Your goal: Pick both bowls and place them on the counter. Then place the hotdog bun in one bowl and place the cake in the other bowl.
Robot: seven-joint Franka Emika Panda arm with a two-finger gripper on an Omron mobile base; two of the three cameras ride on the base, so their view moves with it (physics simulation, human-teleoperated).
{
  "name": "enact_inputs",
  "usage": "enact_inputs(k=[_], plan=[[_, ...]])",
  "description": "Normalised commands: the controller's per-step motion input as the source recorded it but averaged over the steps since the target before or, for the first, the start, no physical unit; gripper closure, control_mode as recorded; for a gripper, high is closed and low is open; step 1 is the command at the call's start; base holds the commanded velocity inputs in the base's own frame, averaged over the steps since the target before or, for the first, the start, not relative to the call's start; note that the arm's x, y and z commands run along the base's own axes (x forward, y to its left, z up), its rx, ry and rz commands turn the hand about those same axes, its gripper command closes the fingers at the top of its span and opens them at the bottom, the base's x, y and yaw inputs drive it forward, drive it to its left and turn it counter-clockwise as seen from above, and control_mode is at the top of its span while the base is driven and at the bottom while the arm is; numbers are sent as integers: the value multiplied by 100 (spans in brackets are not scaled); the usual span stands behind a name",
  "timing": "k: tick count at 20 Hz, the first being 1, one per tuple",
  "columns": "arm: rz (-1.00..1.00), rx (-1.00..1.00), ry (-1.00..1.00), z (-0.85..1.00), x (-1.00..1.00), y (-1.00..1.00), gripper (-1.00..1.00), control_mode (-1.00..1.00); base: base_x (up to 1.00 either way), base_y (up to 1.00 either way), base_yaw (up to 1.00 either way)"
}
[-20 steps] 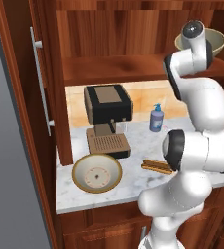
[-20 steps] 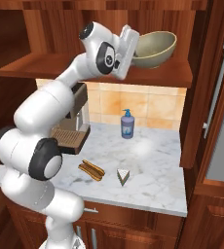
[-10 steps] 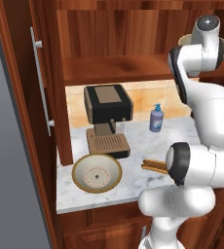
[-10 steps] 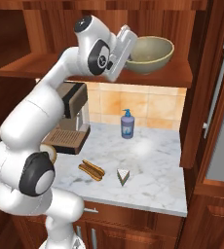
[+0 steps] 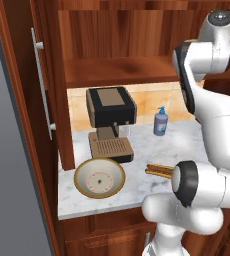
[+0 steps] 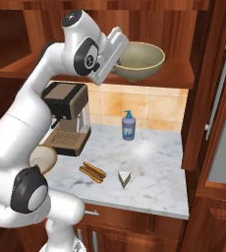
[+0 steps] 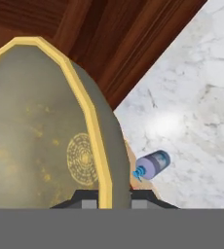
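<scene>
Right base view: end effector (image 6: 119,55) pinching olive bowl (image 6: 138,60) rim; soap bottle (image 6: 128,126) below.

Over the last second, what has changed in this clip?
The gripper, shut on the olive-tan bowl's rim, has drawn it leftward in the right base view, off the wooden shelf toward open air. The cream bowl, hotdog bun, cake and soap bottle lie unmoved on the counter.

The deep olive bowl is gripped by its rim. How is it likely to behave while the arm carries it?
The olive bowl looks rigid, so it should not flex. The gripper pinches only one side of its thin rim, so it may pivot or slip. It looks ceramic, so a drop onto the counter could chip it.
</scene>
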Motion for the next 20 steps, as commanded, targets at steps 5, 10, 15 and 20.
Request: enact_inputs(k=[5,10,15,20], plan=[[3,4,0,0,-58,20,100,-100,0,0,0],[8,0,0,0,-70,6,100,-100,0,0,0],[11,0,1,0,-65,9,100,-100,0,0,0],[11,0,3,0,-62,9,100,-100,0,0,0]])
